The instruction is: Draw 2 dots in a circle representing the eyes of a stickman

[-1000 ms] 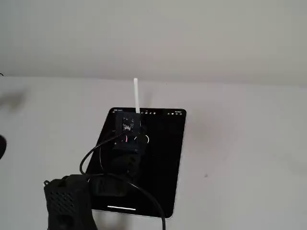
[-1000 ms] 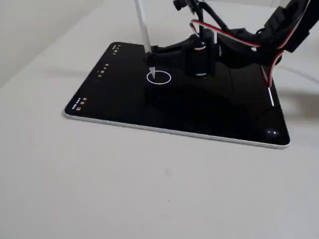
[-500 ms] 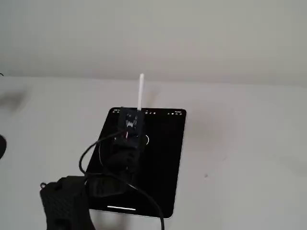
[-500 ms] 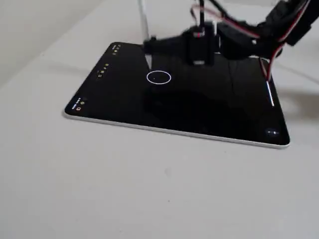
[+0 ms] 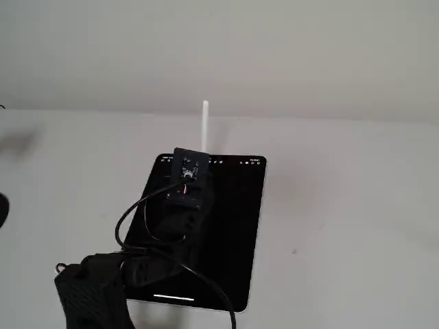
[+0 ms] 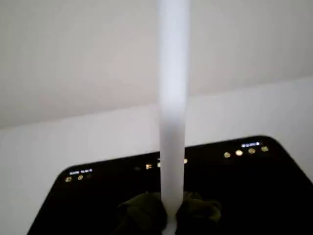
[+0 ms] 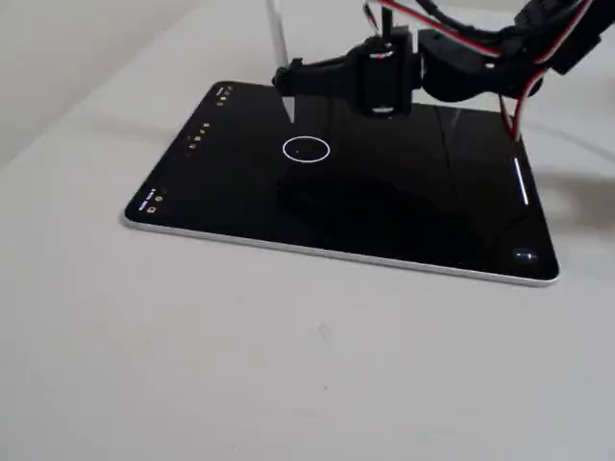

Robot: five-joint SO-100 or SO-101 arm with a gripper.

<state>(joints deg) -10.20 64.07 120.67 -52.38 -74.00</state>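
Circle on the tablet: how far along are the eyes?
Done: circle drawn; one faint speck seems to sit inside it. In hand: gripper holds the stylus, tip clear of the tablet. Left: a second dot, none visible.

In a fixed view from behind the arm, the arm's black body hides the circle and most of the left half of the tablet (image 5: 236,212); the arm's base is cut off by the bottom edge. In another fixed view, the stylus (image 7: 279,43) runs out past the top edge, and the arm is cut off at the upper right corner. Inside the circle (image 7: 307,150) only one faint speck shows, too small to tell whether it is one dot or two. In the wrist view, the stylus (image 6: 172,98) is blurred and cut off at the top, the end effector (image 6: 168,215) is a dark blur at the bottom edge, and the screen's icons are unreadable.
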